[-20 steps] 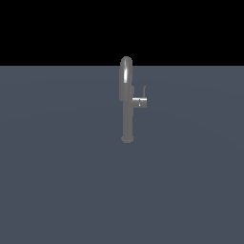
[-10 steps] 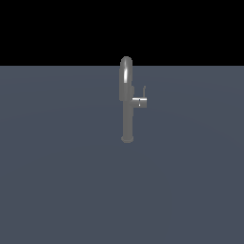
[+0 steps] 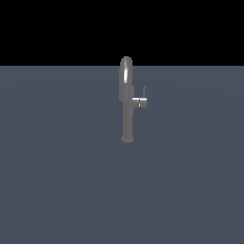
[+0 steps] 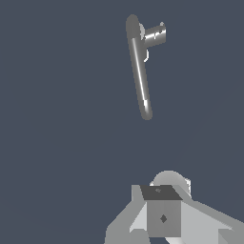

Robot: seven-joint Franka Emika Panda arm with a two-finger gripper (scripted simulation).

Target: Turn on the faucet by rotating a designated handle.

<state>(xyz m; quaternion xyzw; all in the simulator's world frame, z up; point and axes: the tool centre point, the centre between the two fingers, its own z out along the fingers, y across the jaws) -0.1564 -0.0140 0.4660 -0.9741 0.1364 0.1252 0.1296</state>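
The faucet [image 3: 127, 114] is a tall slim grey column with an arched spout, standing upright on the flat grey surface in the middle of the exterior view. The handle [image 3: 139, 101] is a short stub sticking out toward the exterior view's right, with a thin lever rod [image 3: 144, 90] pointing up. The wrist view looks down on the faucet [image 4: 140, 71] and its handle [image 4: 155, 34]. Grey parts of my gripper [image 4: 163, 209] show at that picture's edge, well apart from the faucet. How the jaws stand is unclear. The gripper is out of the exterior view.
A flat dark grey surface [image 3: 57, 181] stretches around the faucet, with a black background behind it. Nothing else shows.
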